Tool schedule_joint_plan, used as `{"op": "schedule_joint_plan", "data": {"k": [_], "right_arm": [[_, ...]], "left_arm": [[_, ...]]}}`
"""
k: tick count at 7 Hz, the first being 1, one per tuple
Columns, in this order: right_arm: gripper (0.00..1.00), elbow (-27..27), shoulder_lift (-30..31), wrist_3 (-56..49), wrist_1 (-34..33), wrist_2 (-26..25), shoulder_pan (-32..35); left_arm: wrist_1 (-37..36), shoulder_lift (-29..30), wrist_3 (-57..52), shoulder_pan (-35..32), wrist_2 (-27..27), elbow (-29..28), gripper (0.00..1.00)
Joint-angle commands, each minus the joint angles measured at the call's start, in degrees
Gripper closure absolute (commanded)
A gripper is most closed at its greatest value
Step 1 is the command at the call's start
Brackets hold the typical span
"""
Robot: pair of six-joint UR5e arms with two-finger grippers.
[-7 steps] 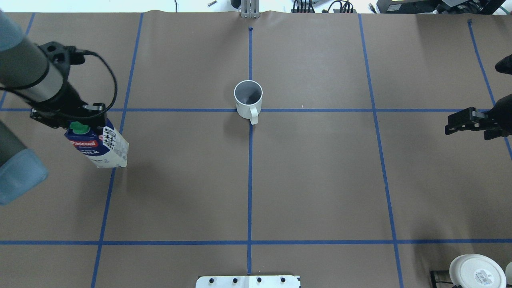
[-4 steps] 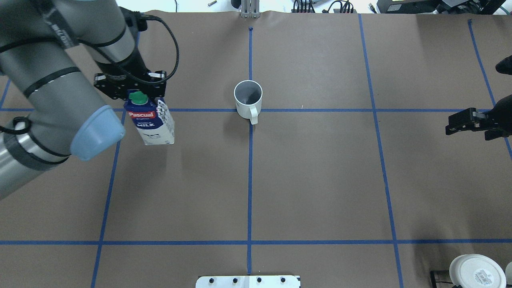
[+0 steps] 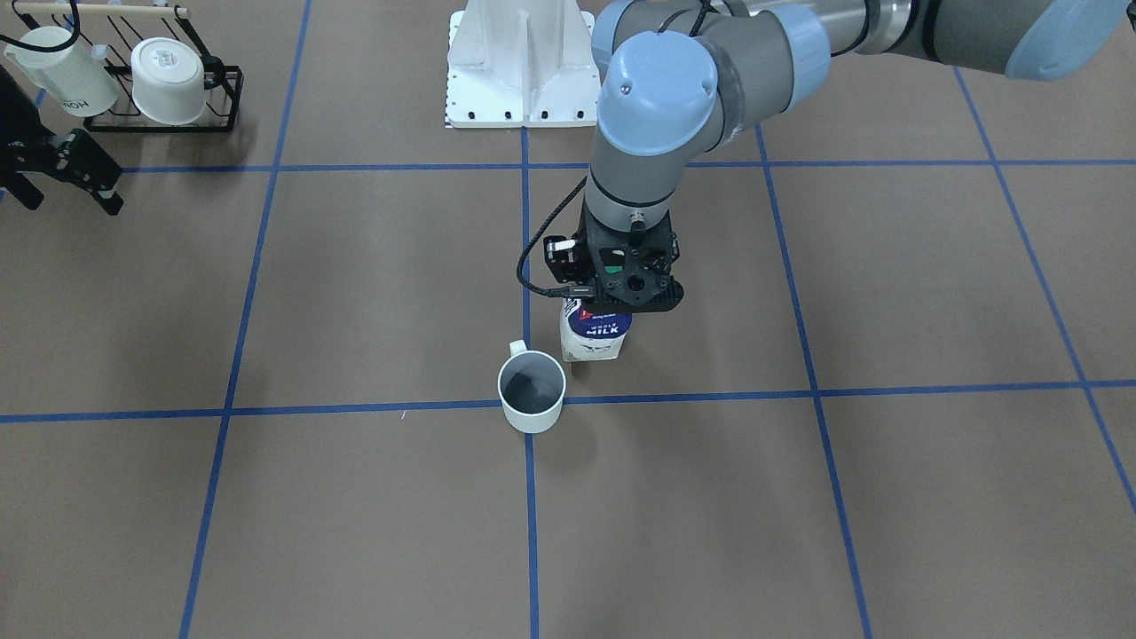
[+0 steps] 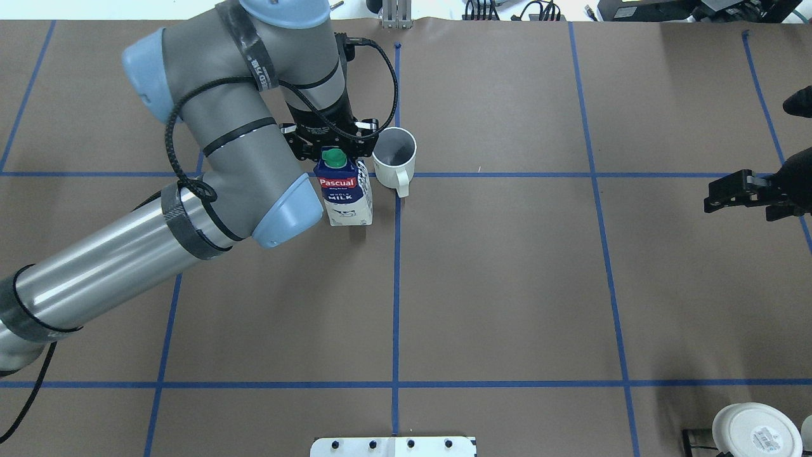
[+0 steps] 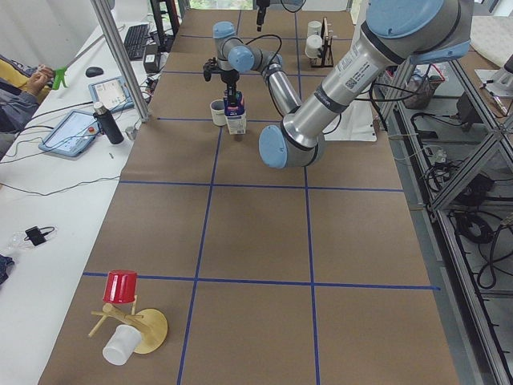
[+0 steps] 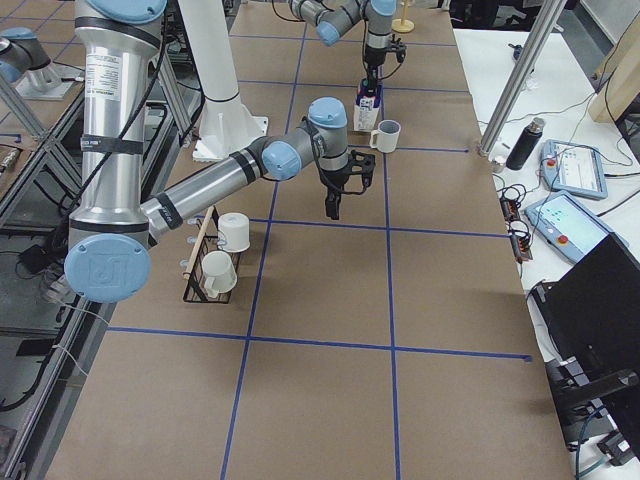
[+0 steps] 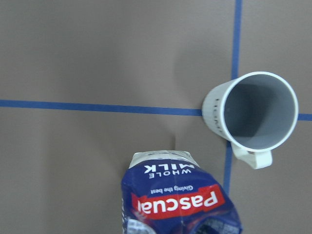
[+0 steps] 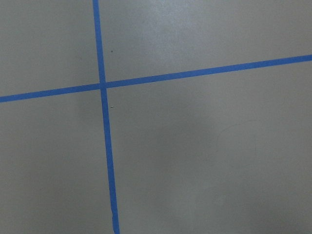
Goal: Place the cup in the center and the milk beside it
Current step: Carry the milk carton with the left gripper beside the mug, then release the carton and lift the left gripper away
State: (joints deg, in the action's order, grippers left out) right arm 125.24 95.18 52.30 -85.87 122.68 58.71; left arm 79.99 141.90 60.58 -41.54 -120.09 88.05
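The cup [image 4: 394, 158] is a small white mug with a grey inside. It stands upright on the crossing of the blue centre lines, and also shows in the front view [image 3: 532, 392] and the left wrist view [image 7: 251, 114]. The milk [image 4: 344, 193] is a navy and white carton with a green cap. It stands upright close to the cup's left side with a narrow gap, at or just above the table [image 3: 596, 335] [image 7: 178, 200]. My left gripper [image 4: 333, 150] is shut on the carton's top. My right gripper [image 4: 710, 195] is open and empty, far right of the cup.
A black wire rack [image 3: 164, 80] with white mugs stands on my right near the robot's side, also visible in the overhead view [image 4: 755, 431]. The white robot base plate [image 3: 524, 71] is at the near middle edge. A mug tree with a red cup [image 5: 128, 321] stands at the table's left end.
My left arm has carried the milk carton from the far left rightward to just beside the cup. The cup and my right gripper have not moved.
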Motion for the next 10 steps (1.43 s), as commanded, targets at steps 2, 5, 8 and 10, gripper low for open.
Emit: {"op": "schedule_joint_plan", "data": {"k": [2, 5, 8, 10], "right_arm": [[0.0, -0.1, -0.3, 0.0, 0.0, -0.1, 0.0], [0.0, -0.5, -0.3, 0.0, 0.0, -0.3, 0.0], [0.0, -1.1, 1.1, -3.7, 0.0, 0.1, 1.6], [0.0, -2.4, 3.9, -9.7, 0.2, 3.3, 7.3]], "left_arm": [[3.2, 0.3, 0.2, 2.0, 1.4, -2.4, 0.39], [1.2, -1.9, -0.2, -2.0, 1.0, 6.5, 0.01], [-3.9, -16.9, -3.9, -7.1, 1.3, 26.1, 0.01], [-3.8, -32.0, -22.3, -13.0, 1.4, 33.6, 0.01]]}}
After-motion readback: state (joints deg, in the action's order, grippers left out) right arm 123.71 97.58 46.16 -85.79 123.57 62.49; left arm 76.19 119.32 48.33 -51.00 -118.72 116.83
